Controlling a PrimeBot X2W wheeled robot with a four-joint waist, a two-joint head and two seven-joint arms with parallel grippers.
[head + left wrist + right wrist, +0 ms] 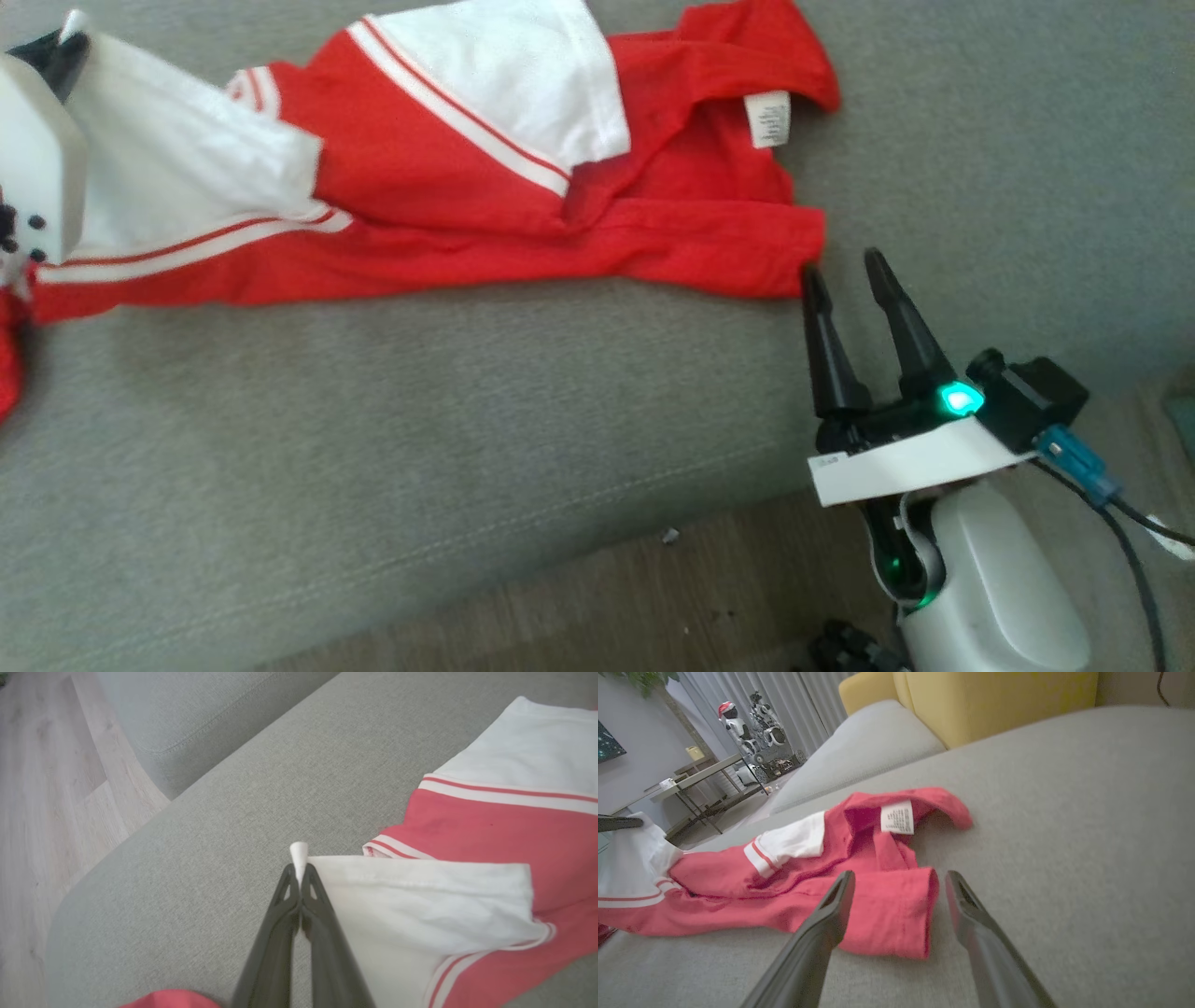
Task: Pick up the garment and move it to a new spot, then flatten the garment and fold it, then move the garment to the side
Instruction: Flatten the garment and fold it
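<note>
Our L gripper [299,870] is pinched tight on a white hem corner of the red-and-white shirt [523,215] and holds that end raised off the grey sofa seat [373,448]. The rest of the shirt lies rumpled across the far part of the seat, w/ one white panel flipped over the red and the care label [767,119] showing at the right end. Our R gripper [845,266] is empty, fingers spread, tips just beside the shirt's right red edge but not on it. We judge we're early, approx. at the start of flattening. We can't tell if the first move is done. Smoothing, fold and shift to the side are all left.
</note>
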